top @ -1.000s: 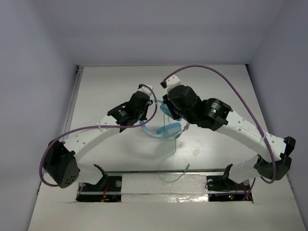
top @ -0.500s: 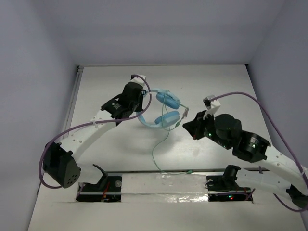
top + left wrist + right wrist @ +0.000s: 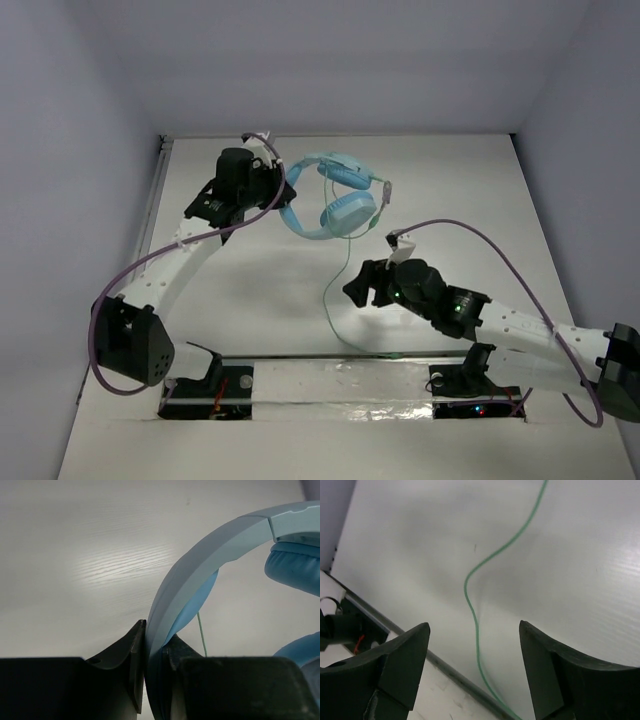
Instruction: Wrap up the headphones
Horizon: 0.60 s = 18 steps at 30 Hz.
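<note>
The light blue headphones [image 3: 346, 212] hang above the far middle of the table, both earcups toward the right. My left gripper [image 3: 280, 194] is shut on their headband [image 3: 165, 600], which is clamped edge-on between its fingers [image 3: 134, 650]. The thin pale green cable [image 3: 331, 300] drops from the lower earcup and trails to the near edge. My right gripper [image 3: 358, 288] is open low over the table, just right of the cable. In the right wrist view the cable [image 3: 468, 597] runs between its spread fingers [image 3: 415, 645] without touching either one.
A dark rail [image 3: 340, 357] crosses the near edge, with the two arm bases [image 3: 215, 378] [image 3: 465, 378] on it. Thick purple robot cables [image 3: 480, 235] loop over both arms. Walls close the table at the left, back and right.
My left gripper has carried the headphones up and toward the far left. The right gripper left the earcups, swung toward the near middle along the cable and opened.
</note>
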Each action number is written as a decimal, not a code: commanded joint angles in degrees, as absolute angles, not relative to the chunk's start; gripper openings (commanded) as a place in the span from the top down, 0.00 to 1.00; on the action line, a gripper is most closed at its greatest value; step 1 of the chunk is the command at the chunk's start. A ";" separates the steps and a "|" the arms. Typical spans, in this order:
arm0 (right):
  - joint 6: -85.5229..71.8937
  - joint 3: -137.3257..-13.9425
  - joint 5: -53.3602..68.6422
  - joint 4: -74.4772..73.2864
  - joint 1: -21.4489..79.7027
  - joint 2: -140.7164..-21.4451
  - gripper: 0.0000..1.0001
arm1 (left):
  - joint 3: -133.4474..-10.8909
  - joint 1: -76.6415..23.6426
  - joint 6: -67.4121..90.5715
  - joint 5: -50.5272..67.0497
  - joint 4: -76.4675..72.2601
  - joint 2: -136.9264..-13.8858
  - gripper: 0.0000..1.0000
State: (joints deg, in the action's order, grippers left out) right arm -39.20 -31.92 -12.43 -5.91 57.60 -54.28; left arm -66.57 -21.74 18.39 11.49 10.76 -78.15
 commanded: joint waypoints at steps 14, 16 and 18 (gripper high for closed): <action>-39.64 -31.64 -11.78 25.48 56.51 -72.77 0.19 | -77.44 -17.49 29.96 29.43 3.62 -70.66 1.00; -38.85 -31.12 -12.56 28.02 56.51 -73.21 0.21 | -76.64 -16.18 32.77 32.67 1.94 -70.40 1.00; -37.54 -30.67 -13.36 29.35 56.51 -73.91 0.23 | -75.94 -15.39 34.27 34.45 0.35 -70.49 1.00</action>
